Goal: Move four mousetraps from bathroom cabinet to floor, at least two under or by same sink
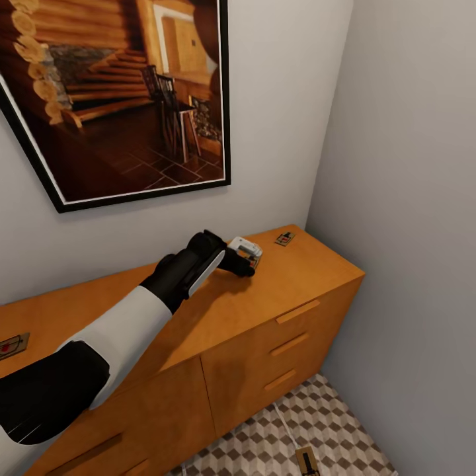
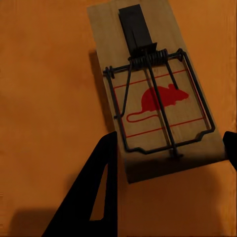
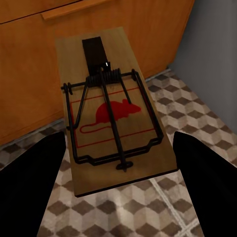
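Note:
My left gripper (image 1: 248, 263) is down on the orange-brown cabinet (image 1: 297, 277) top. Its fingers (image 2: 101, 187) press both long edges of a mousetrap (image 2: 158, 74), a small wooden slab with a red mouse print that lies flat on the wood. A second mousetrap (image 1: 285, 238) lies near the cabinet's far right corner, and a third (image 1: 12, 345) sits at the left edge. My right gripper (image 3: 118, 143) is shut on another mousetrap (image 3: 123, 49), held above the cube-patterned floor (image 3: 197, 113) in front of the cabinet (image 3: 29, 74). That trap (image 1: 308, 461) appears at the head view's bottom edge.
A large framed picture (image 1: 119, 99) hangs on the wall behind the cabinet. A grey side wall (image 1: 410, 231) closes the corner just right of it. The drawer fronts have slot handles (image 1: 297, 311). The tiled floor (image 1: 330, 416) runs in front of the cabinet, up to the side wall.

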Controlling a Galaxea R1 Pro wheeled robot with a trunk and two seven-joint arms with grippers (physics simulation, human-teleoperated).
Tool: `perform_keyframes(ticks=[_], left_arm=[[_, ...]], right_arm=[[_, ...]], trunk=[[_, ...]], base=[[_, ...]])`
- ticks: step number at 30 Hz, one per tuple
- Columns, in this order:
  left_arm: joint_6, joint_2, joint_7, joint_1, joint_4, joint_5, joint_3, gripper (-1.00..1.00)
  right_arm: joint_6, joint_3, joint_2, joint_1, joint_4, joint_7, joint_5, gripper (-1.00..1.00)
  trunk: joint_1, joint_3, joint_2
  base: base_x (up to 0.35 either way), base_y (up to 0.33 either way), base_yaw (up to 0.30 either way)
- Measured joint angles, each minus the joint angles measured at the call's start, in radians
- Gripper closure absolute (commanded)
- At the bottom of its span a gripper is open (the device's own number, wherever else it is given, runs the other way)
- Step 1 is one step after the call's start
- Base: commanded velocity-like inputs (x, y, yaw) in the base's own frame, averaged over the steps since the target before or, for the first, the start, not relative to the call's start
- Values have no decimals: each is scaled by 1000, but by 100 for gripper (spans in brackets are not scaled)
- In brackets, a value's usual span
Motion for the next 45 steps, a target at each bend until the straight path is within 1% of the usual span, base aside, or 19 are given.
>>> perform_keyframes(ticks=[5, 11, 21, 45], left_arm=[[7, 2, 0, 0, -33, -1, 0, 100], [10, 3, 0, 0, -35, 0, -4, 100], [9, 3, 0, 0, -29, 1, -5, 100], [6, 3, 0, 0, 4, 2, -8, 100]], right_arm=[[0, 0, 0, 0, 0, 0, 0, 100], [0, 0, 0, 0, 1, 0, 0, 100], [0, 0, 0, 0, 0, -2, 0, 100], [1, 0, 0, 0, 0, -2, 0, 100]], trunk=[[0, 0, 0], [0, 0, 0], [1, 0, 0], [1, 0, 0]], base=[[0, 0, 0], [-79, 0, 0], [-312, -59, 0], [-331, -118, 0]])
